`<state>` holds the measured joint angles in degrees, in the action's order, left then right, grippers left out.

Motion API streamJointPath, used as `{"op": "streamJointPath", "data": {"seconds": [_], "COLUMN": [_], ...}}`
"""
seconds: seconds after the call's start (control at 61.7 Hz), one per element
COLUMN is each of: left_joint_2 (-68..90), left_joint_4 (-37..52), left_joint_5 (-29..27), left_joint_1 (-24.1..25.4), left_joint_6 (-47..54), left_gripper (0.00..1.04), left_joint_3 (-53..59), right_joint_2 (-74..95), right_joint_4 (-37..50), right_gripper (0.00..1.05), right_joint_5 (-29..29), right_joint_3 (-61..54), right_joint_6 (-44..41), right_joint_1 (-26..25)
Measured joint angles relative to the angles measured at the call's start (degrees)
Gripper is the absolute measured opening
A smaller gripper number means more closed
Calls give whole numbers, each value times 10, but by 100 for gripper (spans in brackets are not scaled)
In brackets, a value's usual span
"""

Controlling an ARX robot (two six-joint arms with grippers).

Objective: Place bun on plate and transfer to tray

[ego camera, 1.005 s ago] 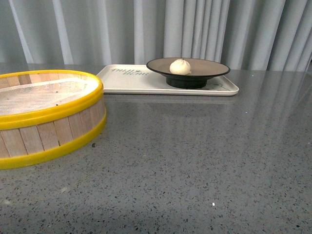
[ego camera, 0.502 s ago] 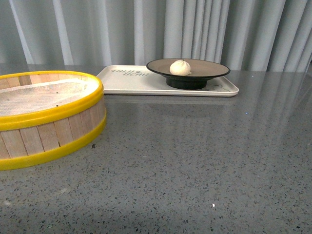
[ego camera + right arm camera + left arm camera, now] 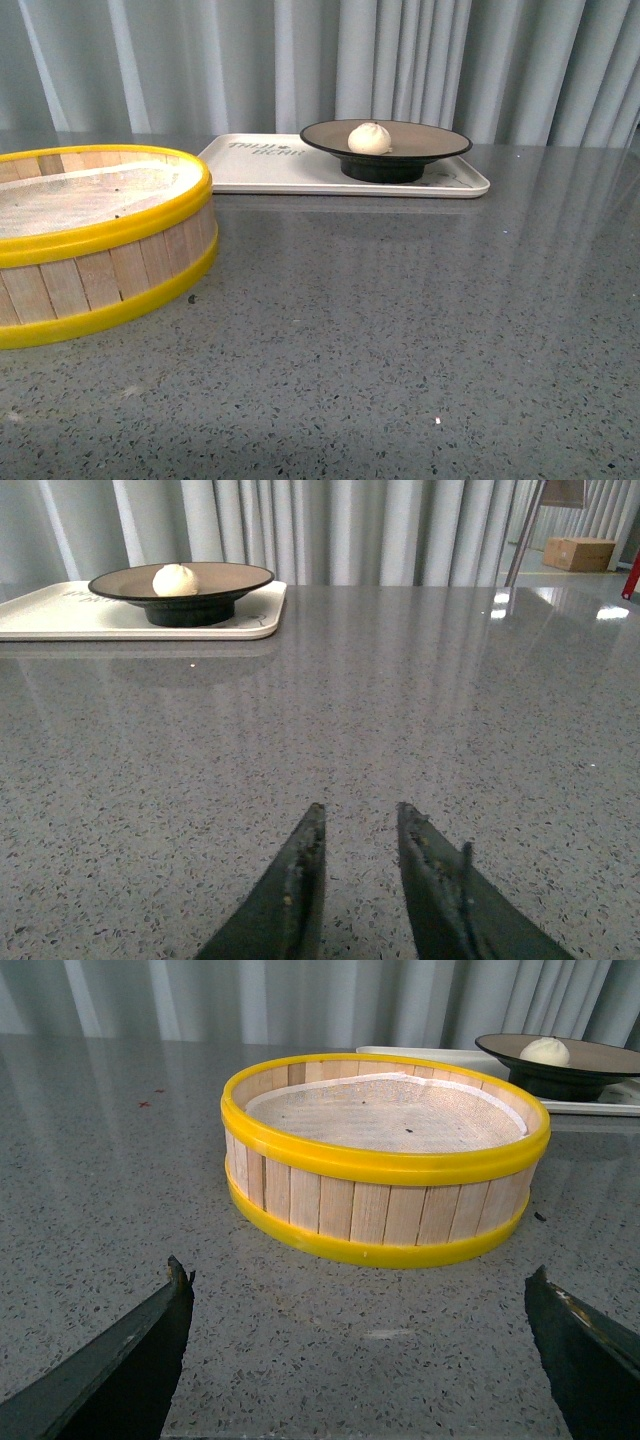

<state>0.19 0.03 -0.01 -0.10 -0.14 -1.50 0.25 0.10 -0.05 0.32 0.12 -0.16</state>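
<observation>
**Bun sitting on plate, plate resting on tray**

The small round white steamed bun [image 3: 369, 137] is sitting near the middle of the wide shallow tan plate with the black rim [image 3: 440, 136], and that plate is standing on the flat cream-white rectangular tray [image 3: 262, 169] at the far side of the grey speckled table [image 3: 400, 330]. The task is looking complete.

The bun is probably soft and light, easily dented, so it is asking for a gentle pinch at its sides. The plate is looking stiff and smooth, best taken at its rim.

The left gripper [image 3: 362, 1325] is showing its dark fingers [image 3: 130, 1350] spread wide and holding nothing, facing the yellow-rimmed wooden steamer basket [image 3: 385, 1160]. The right gripper [image 3: 360, 842] is showing fingers [image 3: 290, 880] nearly together with a narrow gap, gripping nothing, hovering above bare table well apart from the tray.
</observation>
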Motion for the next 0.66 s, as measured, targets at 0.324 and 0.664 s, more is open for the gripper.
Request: {"op": "streamJointPath", "data": {"seconds": [0.324, 0.664], "left_joint_2": [0, 0], "left_joint_4": [0, 0], "left_joint_5": [0, 0], "left_joint_1": [0, 0], "left_joint_6": [0, 0], "left_gripper": [98, 98], "left_joint_3": [0, 0], "right_joint_2": [0, 0], "right_joint_4": [0, 0], "right_gripper": [77, 96], "right_joint_5": [0, 0], "right_joint_3": [0, 0], "right_joint_6": [0, 0], "right_joint_1": [0, 0]}}
